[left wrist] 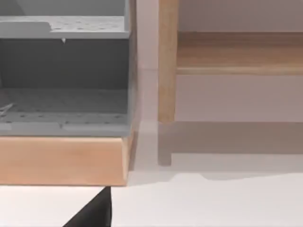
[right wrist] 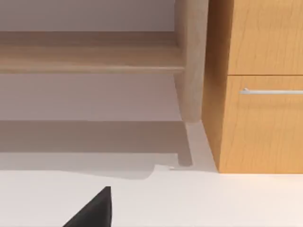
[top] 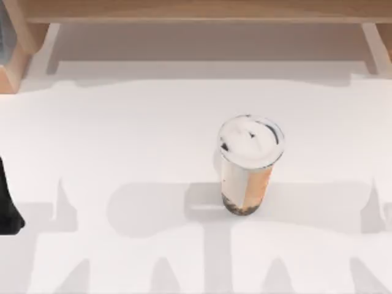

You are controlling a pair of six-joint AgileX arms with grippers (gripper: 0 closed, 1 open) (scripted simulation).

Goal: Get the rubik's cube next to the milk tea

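The milk tea [top: 248, 168] stands upright a little right of the table's middle, a clear cup with a white domed lid, beige-orange drink and dark pearls at its base. The rubik's cube is out of view. A dark part of my left arm [top: 9, 211] sits at the table's left edge, far from the cup. In the left wrist view a black piece of my left gripper [left wrist: 92, 213] hangs over the white table. A like black piece of my right gripper [right wrist: 92, 213] hangs over the table in the right wrist view. Nothing is seen held by either.
A wooden shelf [top: 196, 9] runs along the back of the white table [top: 122, 135]. A grey open shelf unit on a wooden base [left wrist: 61, 80] faces the left wrist camera. A wooden cabinet with a metal drawer handle [right wrist: 265, 92] faces the right wrist camera.
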